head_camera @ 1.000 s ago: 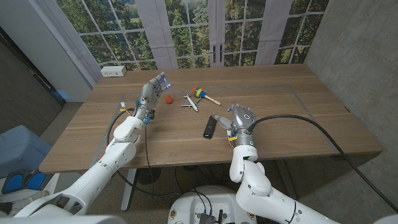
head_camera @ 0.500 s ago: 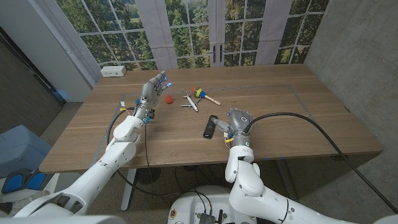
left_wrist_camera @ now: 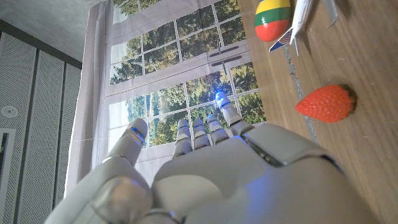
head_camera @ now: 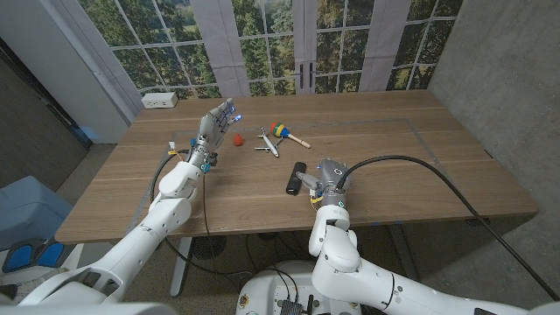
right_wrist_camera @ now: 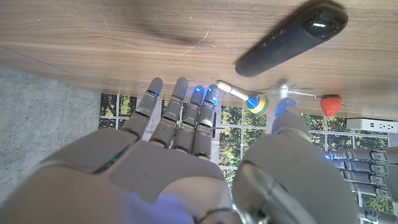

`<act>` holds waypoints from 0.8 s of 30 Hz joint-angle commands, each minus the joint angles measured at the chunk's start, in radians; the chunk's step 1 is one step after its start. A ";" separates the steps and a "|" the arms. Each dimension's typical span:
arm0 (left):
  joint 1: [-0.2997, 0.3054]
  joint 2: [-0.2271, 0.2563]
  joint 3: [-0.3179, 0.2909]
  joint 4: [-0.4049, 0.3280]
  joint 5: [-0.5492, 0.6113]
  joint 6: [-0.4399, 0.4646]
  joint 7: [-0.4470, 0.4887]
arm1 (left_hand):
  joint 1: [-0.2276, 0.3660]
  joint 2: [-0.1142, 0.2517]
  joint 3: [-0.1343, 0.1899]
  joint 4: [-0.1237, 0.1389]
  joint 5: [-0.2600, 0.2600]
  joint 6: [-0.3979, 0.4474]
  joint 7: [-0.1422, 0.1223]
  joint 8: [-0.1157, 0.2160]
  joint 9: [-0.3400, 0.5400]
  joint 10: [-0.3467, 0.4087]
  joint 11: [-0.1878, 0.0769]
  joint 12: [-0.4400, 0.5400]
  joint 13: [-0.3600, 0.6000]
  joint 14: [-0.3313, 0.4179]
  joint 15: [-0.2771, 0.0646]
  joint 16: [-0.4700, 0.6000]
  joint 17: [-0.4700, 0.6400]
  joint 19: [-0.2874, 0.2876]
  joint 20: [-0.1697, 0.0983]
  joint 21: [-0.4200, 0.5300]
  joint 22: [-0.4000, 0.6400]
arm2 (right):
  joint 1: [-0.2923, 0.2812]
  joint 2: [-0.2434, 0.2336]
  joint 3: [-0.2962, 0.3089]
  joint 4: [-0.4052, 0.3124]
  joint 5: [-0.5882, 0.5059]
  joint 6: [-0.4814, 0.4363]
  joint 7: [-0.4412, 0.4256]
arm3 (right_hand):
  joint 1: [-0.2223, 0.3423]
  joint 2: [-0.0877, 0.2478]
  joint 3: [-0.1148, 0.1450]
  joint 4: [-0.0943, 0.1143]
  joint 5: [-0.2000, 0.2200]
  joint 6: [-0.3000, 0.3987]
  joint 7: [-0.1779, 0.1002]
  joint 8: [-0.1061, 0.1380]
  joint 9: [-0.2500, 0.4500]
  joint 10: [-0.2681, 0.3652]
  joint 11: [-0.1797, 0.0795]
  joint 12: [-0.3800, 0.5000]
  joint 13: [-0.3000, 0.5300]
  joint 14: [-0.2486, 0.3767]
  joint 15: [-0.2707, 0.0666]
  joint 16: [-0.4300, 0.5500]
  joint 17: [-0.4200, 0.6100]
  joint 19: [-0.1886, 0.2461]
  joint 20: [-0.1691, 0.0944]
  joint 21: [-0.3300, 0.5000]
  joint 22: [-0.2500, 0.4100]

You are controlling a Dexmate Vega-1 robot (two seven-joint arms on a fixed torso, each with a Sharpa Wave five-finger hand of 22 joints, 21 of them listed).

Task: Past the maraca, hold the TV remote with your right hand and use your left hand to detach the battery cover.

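The head camera looks down from above the table's (head_camera: 262, 197) near edge, taking in both arms. Each wrist camera sits close behind its own hand, picture turned, facing the far windows. Both wrist views share the strawberry (left_wrist_camera: 326, 102) and the maraca (right_wrist_camera: 256, 101) with the head view.

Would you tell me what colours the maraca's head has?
The maraca head is striped yellow, green and red, clearest in the left wrist view.

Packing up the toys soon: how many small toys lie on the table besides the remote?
3: a strawberry beside the left hand, a toy plane mid-table, and a maraca just right of it.
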 commanded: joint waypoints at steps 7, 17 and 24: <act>-0.018 -0.013 -0.005 0.045 -0.022 -0.024 -0.053 | -0.013 0.035 0.002 -0.007 0.004 0.008 0.004 0.002 0.001 0.005 -0.001 0.005 0.004 0.007 -0.014 0.001 0.001 0.007 -0.005 -0.010 0.001 | -0.004 0.098 -0.004 0.091 -0.193 -0.052 0.230 | 0.026 0.001 -0.003 -0.003 0.006 -0.038 0.016 0.013 0.019 -0.029 0.015 0.000 0.022 -0.016 -0.027 -0.006 0.018 -0.012 0.020 -0.019 0.005; -0.015 -0.016 -0.010 0.052 -0.034 -0.034 -0.071 | -0.014 0.035 0.003 -0.008 0.004 0.008 0.003 0.002 0.001 0.008 -0.003 0.006 0.004 0.007 -0.014 0.001 0.001 0.009 -0.004 -0.015 0.002 | 0.004 0.145 -0.016 0.156 -0.278 -0.052 0.302 | 0.039 0.006 -0.008 -0.004 0.009 -0.044 0.027 0.031 0.034 -0.054 0.029 -0.001 0.037 -0.014 -0.024 -0.003 0.032 -0.019 0.031 -0.030 0.006; -0.017 -0.019 -0.013 0.063 -0.041 -0.042 -0.084 | -0.015 0.034 0.003 -0.009 0.004 0.008 0.003 0.002 0.001 0.007 -0.003 0.005 0.004 0.008 -0.014 0.000 0.000 0.011 -0.004 -0.019 0.002 | -0.010 0.238 0.008 0.269 -0.446 -0.052 0.426 | 0.048 0.007 -0.013 -0.001 0.011 -0.101 0.042 0.037 0.057 -0.109 0.044 -0.013 0.055 -0.045 -0.009 -0.023 0.042 -0.041 0.042 -0.049 0.006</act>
